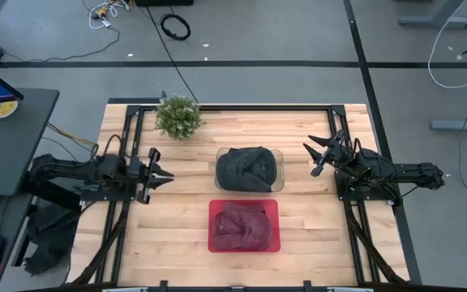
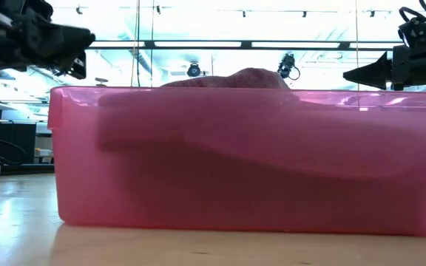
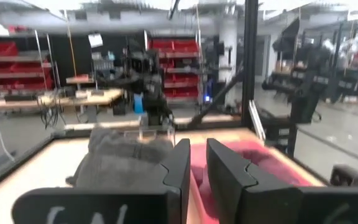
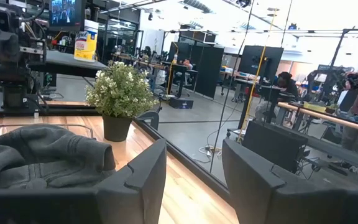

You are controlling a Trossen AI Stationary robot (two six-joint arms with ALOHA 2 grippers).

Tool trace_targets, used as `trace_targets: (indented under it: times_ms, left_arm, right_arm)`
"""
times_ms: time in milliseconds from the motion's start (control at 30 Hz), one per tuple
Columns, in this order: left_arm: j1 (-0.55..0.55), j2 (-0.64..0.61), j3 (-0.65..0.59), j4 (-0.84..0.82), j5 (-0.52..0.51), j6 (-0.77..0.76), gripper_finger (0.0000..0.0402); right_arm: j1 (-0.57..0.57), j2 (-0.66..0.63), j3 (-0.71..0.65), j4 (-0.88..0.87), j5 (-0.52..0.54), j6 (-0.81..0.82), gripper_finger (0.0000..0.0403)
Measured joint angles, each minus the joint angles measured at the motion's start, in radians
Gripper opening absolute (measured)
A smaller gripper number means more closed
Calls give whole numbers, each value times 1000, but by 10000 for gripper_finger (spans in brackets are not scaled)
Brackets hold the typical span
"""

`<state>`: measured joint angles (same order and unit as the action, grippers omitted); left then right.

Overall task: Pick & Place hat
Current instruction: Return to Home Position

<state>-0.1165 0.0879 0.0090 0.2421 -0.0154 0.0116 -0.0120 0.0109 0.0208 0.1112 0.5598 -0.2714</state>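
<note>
Caps are shown sorted into two bins at the middle of the wooden worktop [image 1: 314, 235]. A crumpled black fabric cap [image 1: 248, 169] is seen filling the clear plastic bin [image 1: 280, 154] at the centre. Folded dark pink and red caps [image 1: 243, 225] are packed into the pink plastic bin [image 1: 212, 227] just beside it at 6 o'clock. From worktop height, the topmost pink cap is seen humped above the rim.

The left hand [image 1: 169, 174] is held at 9 o'clock, its fingers only narrowly apart and nothing gripped. The right hand [image 1: 310, 158] is held at 3 o'clock with its fingers well apart and empty. Both are kept clear of the bins. A small potted green plant [image 1: 177, 116] is placed at 11 o'clock.

Little risk is judged to remain. The black cap is heaped to the edges of its bin, so it could be snagged and dragged out if a hand were swung low across the centre. The plant could likewise be tipped by a wide sweep of the left arm.
</note>
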Motion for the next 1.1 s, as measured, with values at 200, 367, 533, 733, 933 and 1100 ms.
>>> trace_targets:
  times_ms: [200, 367, 533, 733, 933, 1100]
  left_arm:
    - [0, 1, 0, -136, -39, 0, 55]
    - [0, 1, -1, -205, -66, 0, 55]
    - [0, 14, 0, -209, -59, 0, 55]
    - [0, 16, -1, -204, -60, 0, 55]
    - [0, 16, -1, -204, -60, 0, 55]
    - [0, 16, -1, -203, -60, 0, 55]
  right_arm:
    - [0, 0, 0, 0, 0, 0, 160]
    - [0, 0, 0, 0, 0, 0, 160]
    - [0, 0, 0, 0, 0, 0, 160]
    - [0, 0, 0, 0, 0, 0, 160]
    - [0, 0, 0, 0, 0, 0, 160]
    - [0, 0, 0, 0, 0, 0, 160]
